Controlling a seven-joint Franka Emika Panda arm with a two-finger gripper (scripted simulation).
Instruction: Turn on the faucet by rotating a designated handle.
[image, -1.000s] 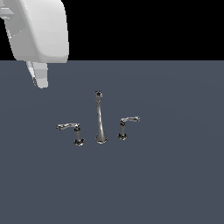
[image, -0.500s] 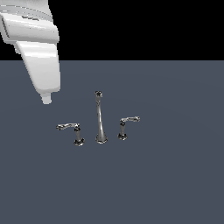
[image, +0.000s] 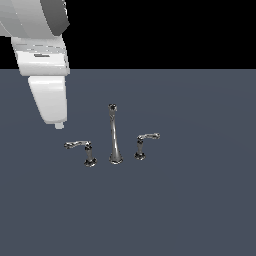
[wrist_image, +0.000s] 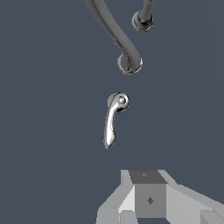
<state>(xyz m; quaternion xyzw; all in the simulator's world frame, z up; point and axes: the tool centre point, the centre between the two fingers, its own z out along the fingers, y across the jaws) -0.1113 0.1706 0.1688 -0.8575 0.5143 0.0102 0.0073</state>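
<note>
The handle (image: 77, 145) is lying nearly level on the exterior view's left of the spout (image: 114, 135), its long arm pointing away from the spout. The gripper (image: 59, 125) is hovering above and apart from the handle; whether its jaws are apart I cannot tell

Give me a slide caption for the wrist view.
Wrist camera looks down on the wavy chrome lever handle, the grey claw apart from it, with the chrome spout beyond.
</note>
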